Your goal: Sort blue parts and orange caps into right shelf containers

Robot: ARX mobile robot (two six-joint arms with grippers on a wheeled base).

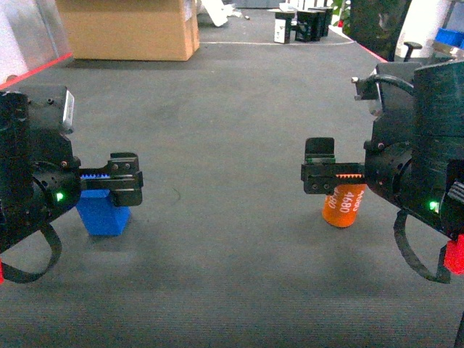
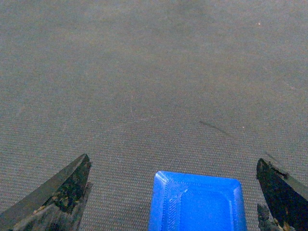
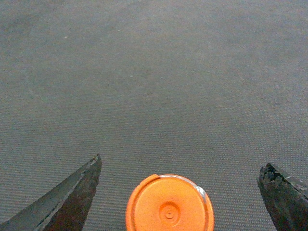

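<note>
While both arms hang low over the grey carpeted floor (image 1: 232, 145), each hand sits above its own piece with its fingers spread wide and nothing gripped. In the left wrist view, the left hand (image 2: 173, 192) has its two dark fingertips (image 2: 62, 192) standing well apart on either side of the blue part (image 2: 197, 202), with carpet showing in both gaps. The head view shows that same blue part (image 1: 104, 212) resting on the floor just under the left hand (image 1: 125, 181). On the other side the right hand (image 3: 180, 192) is likewise open around the orange cap (image 3: 169, 204), which stands upright with its round top facing the camera; from the head view the orange cap (image 1: 343, 204) sits below the right hand (image 1: 319, 174), its white printed characters visible on the side.

A shelf and a blue crate can be seen only at the far upper right of the head view, so both pieces appear to be a long way from their containers. A cardboard box (image 1: 127, 27) stands far back.

The risks, as I judge them: the cap is round and smooth, so fingers closing off-centre could squeeze it sideways and tip or roll it across the carpet. The blue part looks slightly offset toward one finger, so a one-sided first contact might push or twist it before the grip settles.
</note>
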